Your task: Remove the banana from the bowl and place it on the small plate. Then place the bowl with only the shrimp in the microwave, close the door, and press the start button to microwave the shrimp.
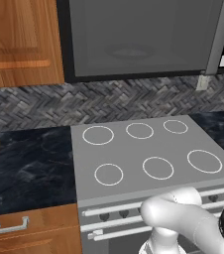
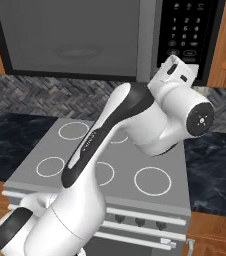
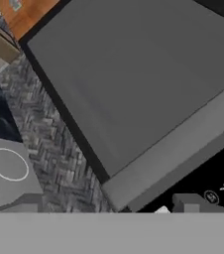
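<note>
up by the keypad [image 2: 187, 30] of the microwave [image 1: 143, 37], the gripper [image 2: 177, 70] is hovering with jaws spread wide, holding nothing. the door [image 2: 70, 35] is looking shut, so the start button is likely next: press squarely, one fingertip leading.

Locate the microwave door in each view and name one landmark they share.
Left base view: door shut, across the top.
Right base view: door top left, beside the keypad.
Hand view: door tilted, across the upper middle.
Shared landmark: the stove.
</note>
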Robot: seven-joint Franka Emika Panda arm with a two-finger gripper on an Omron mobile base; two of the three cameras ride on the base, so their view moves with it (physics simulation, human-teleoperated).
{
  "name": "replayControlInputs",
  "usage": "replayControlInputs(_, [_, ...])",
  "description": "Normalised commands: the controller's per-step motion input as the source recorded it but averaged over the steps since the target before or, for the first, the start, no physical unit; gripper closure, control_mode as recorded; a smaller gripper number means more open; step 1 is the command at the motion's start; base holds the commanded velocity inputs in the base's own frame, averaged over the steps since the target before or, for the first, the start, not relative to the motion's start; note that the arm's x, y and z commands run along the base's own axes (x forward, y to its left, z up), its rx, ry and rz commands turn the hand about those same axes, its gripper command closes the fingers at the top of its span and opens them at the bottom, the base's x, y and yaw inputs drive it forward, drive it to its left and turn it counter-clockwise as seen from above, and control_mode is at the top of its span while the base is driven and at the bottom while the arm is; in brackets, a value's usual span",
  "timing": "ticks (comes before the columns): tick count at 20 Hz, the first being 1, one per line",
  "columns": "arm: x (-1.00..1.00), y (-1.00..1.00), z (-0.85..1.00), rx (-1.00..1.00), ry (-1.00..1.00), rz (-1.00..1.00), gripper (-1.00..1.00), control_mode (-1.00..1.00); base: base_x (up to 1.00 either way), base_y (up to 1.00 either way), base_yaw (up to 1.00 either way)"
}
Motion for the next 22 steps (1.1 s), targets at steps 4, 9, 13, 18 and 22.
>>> replayControlInputs(4, [0.13, -0.65, 0.12, 0.27, -0.12, -0.02, -1.00, -1.00, 0.00, 0.00, 0.00])
replayControlInputs(9, [0.52, -0.21, 0.30, 0.14, 0.00, 0.00, -1.00, -1.00, 0.00, 0.00, 0.00])
replayControlInputs(13, [0.51, 0.14, -0.05, 0.02, 0.02, 0.06, -1.00, -1.00, 0.00, 0.00, 0.00])
replayControlInputs(18, [0.60, 0.11, -0.16, 0.00, 0.08, 0.06, -1.00, -1.00, 0.00, 0.00, 0.00])
replayControlInputs(22, [0.42, -0.17, -0.01, 0.00, 0.02, 0.01, -1.00, -1.00, 0.00, 0.00, 0.00])
